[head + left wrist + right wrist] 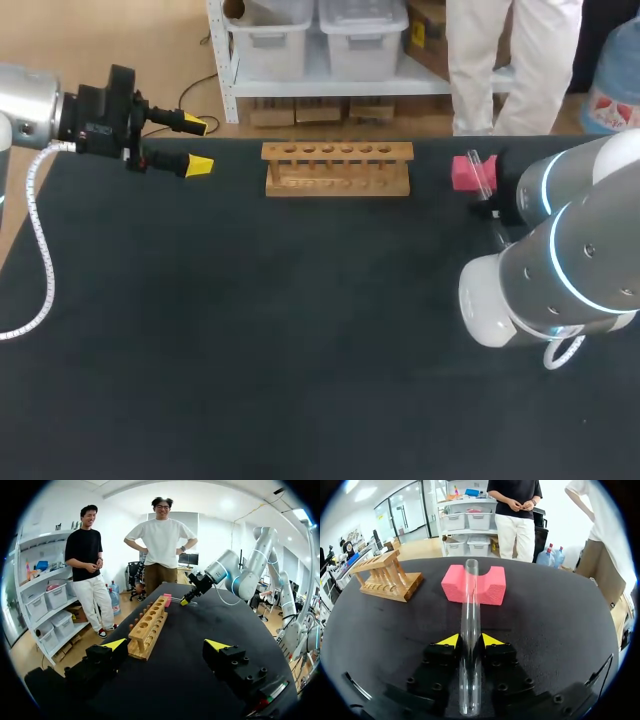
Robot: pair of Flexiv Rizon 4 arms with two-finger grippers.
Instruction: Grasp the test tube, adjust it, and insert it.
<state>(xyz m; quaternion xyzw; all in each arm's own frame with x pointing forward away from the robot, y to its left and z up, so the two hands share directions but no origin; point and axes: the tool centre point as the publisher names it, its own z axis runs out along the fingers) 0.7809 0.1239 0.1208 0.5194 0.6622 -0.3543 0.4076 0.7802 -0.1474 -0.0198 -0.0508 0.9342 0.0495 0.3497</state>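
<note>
A clear glass test tube (pixel 470 615) lies flat, its far open end resting in the notch of a pink foam block (pixel 492 586). My right gripper (pixel 469 641) is shut on the test tube's middle, a yellow tip pressing each side. In the head view the tube (pixel 484 173) and block (pixel 461 172) sit at the table's far right, partly hidden by my right arm (pixel 560 250). The wooden tube rack (pixel 337 168) stands at the far middle, its holes showing nothing in them. My left gripper (pixel 196 145) hovers open at the far left, pointing toward the rack (pixel 149 625), holding nothing.
The black table (pixel 280 340) stretches bare between the rack and the front edge. A white coiled cable (pixel 40 260) hangs from my left arm over the left edge.
</note>
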